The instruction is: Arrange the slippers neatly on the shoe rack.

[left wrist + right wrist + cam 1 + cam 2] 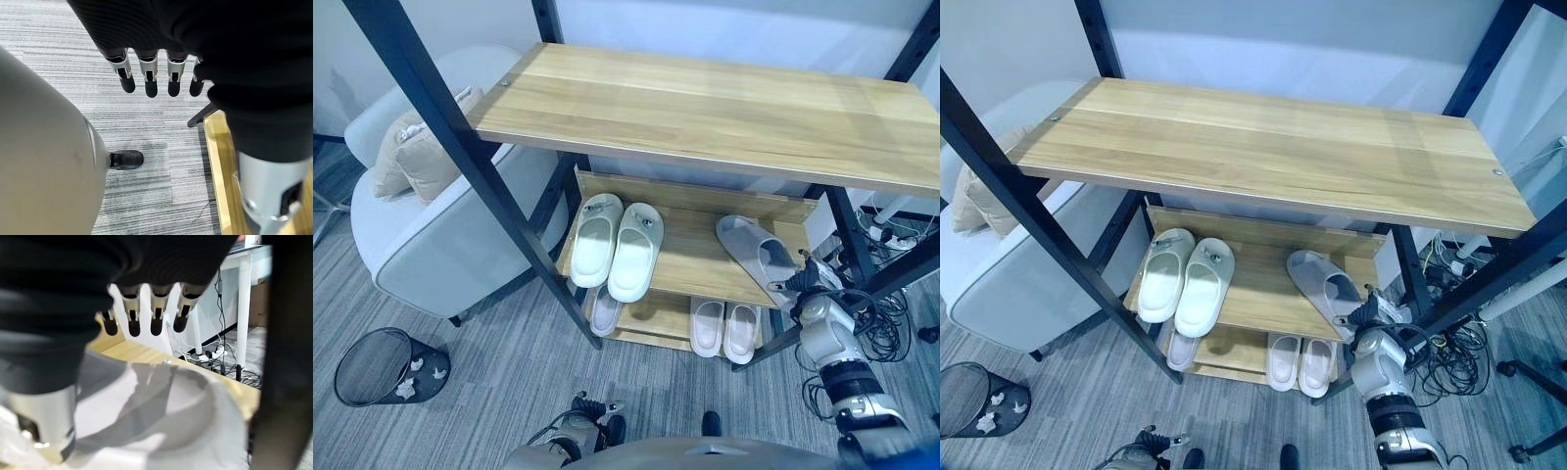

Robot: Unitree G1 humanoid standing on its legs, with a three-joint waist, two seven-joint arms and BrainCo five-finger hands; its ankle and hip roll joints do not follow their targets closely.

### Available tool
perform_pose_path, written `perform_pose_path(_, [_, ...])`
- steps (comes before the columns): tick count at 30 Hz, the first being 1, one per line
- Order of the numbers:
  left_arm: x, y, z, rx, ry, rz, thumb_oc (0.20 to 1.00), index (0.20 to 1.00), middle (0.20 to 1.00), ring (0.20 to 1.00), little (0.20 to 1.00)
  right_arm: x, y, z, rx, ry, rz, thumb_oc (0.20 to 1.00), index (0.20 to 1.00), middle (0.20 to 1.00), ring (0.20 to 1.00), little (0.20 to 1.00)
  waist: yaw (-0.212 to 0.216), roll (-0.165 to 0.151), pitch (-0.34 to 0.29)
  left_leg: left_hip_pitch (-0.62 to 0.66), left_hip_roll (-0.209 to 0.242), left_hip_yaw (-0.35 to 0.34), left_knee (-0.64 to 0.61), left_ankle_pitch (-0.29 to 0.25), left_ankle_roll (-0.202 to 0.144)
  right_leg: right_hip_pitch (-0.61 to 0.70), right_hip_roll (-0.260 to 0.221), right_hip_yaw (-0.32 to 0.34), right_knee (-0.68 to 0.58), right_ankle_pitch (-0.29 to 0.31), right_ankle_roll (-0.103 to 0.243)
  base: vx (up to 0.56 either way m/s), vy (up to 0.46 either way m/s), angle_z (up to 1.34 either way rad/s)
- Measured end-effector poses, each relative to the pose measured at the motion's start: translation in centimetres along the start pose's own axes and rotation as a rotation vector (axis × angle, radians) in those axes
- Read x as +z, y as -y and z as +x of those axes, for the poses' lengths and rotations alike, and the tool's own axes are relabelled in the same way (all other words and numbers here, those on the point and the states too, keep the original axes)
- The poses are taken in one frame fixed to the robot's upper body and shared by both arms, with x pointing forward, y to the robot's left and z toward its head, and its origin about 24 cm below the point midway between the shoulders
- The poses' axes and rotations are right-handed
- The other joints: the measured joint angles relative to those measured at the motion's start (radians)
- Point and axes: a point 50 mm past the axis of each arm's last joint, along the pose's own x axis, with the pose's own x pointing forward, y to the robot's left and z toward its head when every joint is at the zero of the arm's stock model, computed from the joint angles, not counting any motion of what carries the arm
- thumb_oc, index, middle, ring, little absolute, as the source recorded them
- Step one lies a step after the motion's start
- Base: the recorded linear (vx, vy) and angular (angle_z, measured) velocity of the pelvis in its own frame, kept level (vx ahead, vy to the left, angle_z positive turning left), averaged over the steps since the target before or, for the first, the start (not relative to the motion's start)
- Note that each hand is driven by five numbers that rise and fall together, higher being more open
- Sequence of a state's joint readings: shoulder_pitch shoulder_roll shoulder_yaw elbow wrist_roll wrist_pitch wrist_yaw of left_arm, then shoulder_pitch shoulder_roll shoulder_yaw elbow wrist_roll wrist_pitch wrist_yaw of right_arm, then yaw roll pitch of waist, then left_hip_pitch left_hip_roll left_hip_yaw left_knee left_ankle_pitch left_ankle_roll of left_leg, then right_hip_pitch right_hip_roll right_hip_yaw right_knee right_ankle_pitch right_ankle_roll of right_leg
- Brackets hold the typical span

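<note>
Shoe rack (705,108) of dark metal posts and 3 wooden shelves, top shelf bare. On the middle shelf, 2 pale green slippers (615,243) side by side toward the left end, toes pointing to the back edge, touching along their inner sides. Toward the right end of that same shelf, 1 grey slipper (754,253) lying slantwise, its heel over the front right corner, well apart from the green pair. Right hand (806,284) at that front right corner, against the heel of the grey slipper; seen from its own wrist, fingers (156,316) straight and spread above the slipper's pale upper, thumb lower down beside it, nothing curled round it, so apart rather than clamped. On the bottom shelf, 2 white slippers (724,330) together near the right end, and 1 more pale slipper (604,311) near the left end, partly hidden under the middle shelf. Left hand (156,73) down low, away from the rack, fingers straight and relaxed, holding nothing, above grey striped carpet (146,127), with a wooden shelf edge (217,166) just beside it. Left of the rack, a light grey armchair (440,235) with 2 beige cushions (416,152). On the carpet in front of the armchair, a black mesh waste bin (382,367) with crumpled paper inside.
</note>
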State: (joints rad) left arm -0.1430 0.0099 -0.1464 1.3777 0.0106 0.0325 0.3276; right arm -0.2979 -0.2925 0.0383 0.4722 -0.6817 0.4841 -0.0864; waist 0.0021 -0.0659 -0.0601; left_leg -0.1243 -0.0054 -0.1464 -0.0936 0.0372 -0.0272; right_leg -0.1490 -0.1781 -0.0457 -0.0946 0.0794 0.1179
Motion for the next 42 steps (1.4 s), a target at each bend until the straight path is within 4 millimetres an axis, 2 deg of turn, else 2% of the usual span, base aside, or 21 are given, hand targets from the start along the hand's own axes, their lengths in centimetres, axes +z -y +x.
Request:
perform_pose_path(1, [0.1, -0.4, 0.1, 0.009, 0.008, 0.000, 1.000, 1.000, 1.000, 1.000, 1.000, -0.8, -0.6, -0.1, 0.007, -0.007, -0.009, 1.000, 1.000, 1.000, 1.000, 1.000, 0.001, -0.001, 0.005, -0.003, 0.000, -0.003, 0.000, 0.000, 0.000, -0.002, 0.000, -0.001, 0.000, -0.001, 0.001, -0.05, 0.000, 0.06])
perform_pose_path(2, [0.3, 0.0, 0.0, 0.000, 0.025, -0.008, 1.000, 1.000, 1.000, 1.000, 1.000, -1.6, -2.7, -0.7, 0.034, -0.016, -0.028, 1.000, 1.000, 1.000, 1.000, 1.000, 0.010, -0.001, 0.008, -0.007, -0.002, -0.006, 0.000, 0.000, 0.000, -0.005, 0.000, -0.007, 0.000, -0.002, 0.001, -0.09, 0.003, 0.01])
perform_pose_path(3, [0.0, -0.5, 0.1, 0.013, 0.017, -0.004, 1.000, 1.000, 1.000, 1.000, 1.000, -0.6, -3.0, -0.5, 0.012, 0.012, -0.022, 1.000, 1.000, 1.000, 1.000, 1.000, -0.014, -0.002, 0.009, -0.019, -0.002, -0.001, 0.000, 0.001, 0.000, -0.018, -0.001, -0.004, 0.000, 0.000, 0.001, -0.06, 0.006, 0.00])
perform_pose_path(4, [0.1, -0.7, 0.2, 0.017, 0.015, -0.001, 1.000, 1.000, 1.000, 1.000, 1.000, -0.9, -3.3, -0.2, 0.030, -0.001, -0.036, 1.000, 1.000, 1.000, 1.000, 1.000, -0.013, -0.007, 0.010, -0.020, -0.002, -0.002, 0.000, 0.001, -0.001, -0.018, 0.000, -0.005, 0.000, 0.000, 0.001, -0.04, 0.006, -0.04])
perform_pose_path(5, [0.0, -0.8, 0.2, 0.020, 0.015, 0.000, 1.000, 1.000, 1.000, 1.000, 1.000, -0.7, -3.3, 0.0, 0.033, 0.000, -0.039, 1.000, 1.000, 1.000, 1.000, 1.000, -0.014, -0.012, 0.009, -0.019, -0.003, -0.002, 0.000, 0.001, -0.001, -0.018, 0.001, -0.005, 0.000, 0.000, 0.001, 0.03, 0.009, 0.00])
perform_pose_path(7, [0.8, -1.1, 0.3, 0.024, 0.007, 0.015, 1.000, 1.000, 1.000, 1.000, 1.000, 0.4, -1.5, 1.7, 0.070, -0.024, -0.009, 1.000, 1.000, 1.000, 1.000, 1.000, -0.014, -0.020, 0.008, -0.019, -0.002, -0.002, 0.000, 0.000, -0.001, -0.017, -0.002, -0.005, 0.000, -0.003, 0.000, 0.04, 0.021, 0.02])
perform_pose_path(8, [0.3, -1.2, 0.4, 0.029, -0.026, 0.024, 1.000, 1.000, 1.000, 1.000, 1.000, 0.6, -0.2, 1.8, 0.075, -0.048, 0.051, 1.000, 1.000, 1.000, 1.000, 1.000, -0.008, -0.018, 0.009, -0.022, -0.003, -0.006, 0.000, 0.002, -0.003, -0.019, -0.003, -0.007, 0.000, -0.005, -0.002, 0.04, 0.041, 0.09])
perform_pose_path(9, [0.1, -1.1, 0.3, 0.027, -0.028, 0.020, 1.000, 1.000, 1.000, 1.000, 1.000, 1.0, 0.1, 1.2, 0.080, -0.020, 0.082, 1.000, 1.000, 1.000, 1.000, 1.000, -0.006, -0.014, 0.010, -0.025, -0.001, -0.010, 0.000, 0.002, -0.002, -0.020, -0.001, -0.009, 0.000, -0.004, -0.001, 0.04, 0.037, 0.08])
perform_pose_path(10, [0.0, -1.1, 0.3, 0.025, -0.021, 0.017, 1.000, 1.000, 1.000, 1.000, 1.000, 1.0, -0.6, 0.7, 0.081, -0.003, 0.052, 1.000, 1.000, 1.000, 1.000, 1.000, -0.002, -0.012, 0.008, -0.024, -0.003, -0.010, 0.000, 0.002, -0.002, -0.018, -0.001, -0.011, 0.000, -0.002, 0.000, 0.05, 0.032, 0.00])
perform_pose_path(11, [-0.4, -1.2, 0.3, 0.028, -0.036, 0.020, 1.000, 1.000, 1.000, 1.000, 1.000, 0.9, -1.7, 1.0, 0.072, -0.009, -0.038, 0.391, 0.391, 0.391, 0.391, 0.391, -0.009, -0.012, 0.000, -0.014, -0.003, -0.008, 0.000, 0.000, -0.001, -0.010, -0.001, -0.011, 0.000, -0.002, -0.001, 0.03, 0.011, -0.02])
perform_pose_path(12, [-0.6, -1.6, 0.4, 0.035, -0.039, 0.023, 1.000, 1.000, 1.000, 1.000, 1.000, 0.6, -2.3, 1.5, 0.087, -0.043, -0.073, 0.200, 0.200, 0.200, 0.200, 0.200, -0.007, -0.015, -0.006, -0.014, -0.003, -0.010, 0.000, 0.000, -0.001, -0.009, -0.001, -0.013, 0.000, -0.003, -0.001, 0.03, 0.007, 0.01])
perform_pose_path(14, [-0.8, -1.8, 0.4, 0.040, -0.041, 0.026, 1.000, 1.000, 1.000, 1.000, 1.000, 0.7, -2.8, 2.2, 0.090, -0.071, -0.136, 0.200, 0.200, 0.200, 0.200, 0.200, 0.000, -0.025, -0.026, -0.011, -0.003, -0.013, 0.000, 0.000, -0.001, -0.004, -0.001, -0.018, 0.000, -0.004, -0.002, 0.02, -0.002, 0.07])
perform_pose_path(17, [-1.2, -1.8, 0.4, 0.041, -0.052, 0.030, 1.000, 1.000, 1.000, 1.000, 1.000, -0.8, -4.2, 1.8, 0.091, -0.067, -0.203, 0.200, 0.200, 0.200, 0.200, 0.200, 0.016, -0.028, -0.049, -0.007, -0.001, -0.017, 0.000, 0.000, -0.003, 0.002, -0.002, -0.022, 0.000, -0.008, -0.006, 0.00, -0.003, 0.03])
perform_pose_path(20, [-1.4, -1.9, 0.4, 0.042, -0.058, 0.036, 1.000, 1.000, 1.000, 1.000, 1.000, -1.1, -3.9, 1.9, 0.080, -0.039, -0.205, 0.200, 0.200, 0.200, 0.200, 0.200, 0.013, -0.025, -0.052, -0.010, -0.001, -0.018, 0.000, 0.003, -0.005, 0.000, -0.001, -0.022, 0.000, -0.009, -0.009, 0.00, 0.000, 0.00])
perform_pose_path(22, [-1.5, -1.8, 0.4, 0.042, -0.055, 0.036, 1.000, 1.000, 1.000, 1.000, 1.000, -1.5, -4.4, 1.8, 0.050, -0.009, -0.240, 0.200, 0.200, 0.200, 0.200, 0.200, 0.013, -0.026, -0.056, -0.011, 0.002, -0.024, 0.000, 0.003, -0.005, 0.002, 0.001, -0.028, 0.000, -0.006, -0.005, -0.01, -0.008, 0.06])
perform_pose_path(25, [-1.4, -1.8, 0.4, 0.043, -0.044, 0.033, 1.000, 1.000, 1.000, 1.000, 1.000, -1.2, -5.0, 1.3, 0.030, 0.011, -0.207, 0.200, 0.200, 0.200, 0.200, 0.200, 0.011, -0.028, -0.057, -0.013, 0.002, -0.025, 0.000, 0.004, -0.005, 0.000, 0.001, -0.029, 0.000, -0.004, -0.005, -0.04, -0.009, 0.02])
perform_pose_path(32, [-1.4, -1.9, 0.4, 0.044, -0.025, 0.028, 1.000, 1.000, 1.000, 1.000, 1.000, -1.9, -6.0, 0.5, -0.018, 0.102, -0.132, 0.200, 0.200, 0.200, 0.200, 0.200, 0.009, -0.027, -0.052, -0.003, 0.003, -0.025, 0.000, 0.004, -0.006, 0.012, 0.002, -0.031, 0.000, -0.005, -0.006, 0.01, -0.003, 0.00])
perform_pose_path(38, [-1.7, -1.9, 0.4, 0.042, -0.025, 0.047, 1.000, 1.000, 1.000, 1.000, 1.000, -0.2, -7.4, -0.1, 0.012, 0.131, -0.032, 0.200, 0.200, 0.200, 0.200, 0.200, 0.016, -0.022, -0.055, 0.020, 0.005, -0.036, 0.000, 0.002, -0.009, 0.042, 0.004, -0.046, 0.000, -0.010, -0.009, 0.02, 0.002, 0.05])
perform_pose_path(41, [-1.8, -1.9, 0.4, 0.030, -0.026, 0.049, 1.000, 1.000, 1.000, 1.000, 1.000, 2.2, -7.8, -0.5, 0.042, 0.231, 0.075, 0.200, 0.200, 0.200, 0.200, 0.200, 0.016, -0.018, -0.057, 0.021, 0.006, -0.038, 0.000, 0.003, -0.009, 0.044, 0.004, -0.047, 0.000, -0.009, -0.008, 0.00, -0.002, 0.02])
perform_pose_path(42, [-1.9, -1.9, 0.4, 0.028, -0.025, 0.069, 1.000, 1.000, 1.000, 1.000, 1.000, 4.1, -8.6, -1.3, 0.097, 0.303, 0.150, 0.200, 0.200, 0.200, 0.200, 0.200, 0.021, -0.012, -0.060, 0.029, 0.006, -0.042, 0.000, 0.003, -0.009, 0.053, 0.004, -0.052, 0.000, -0.010, -0.008, 0.01, -0.006, 0.06])
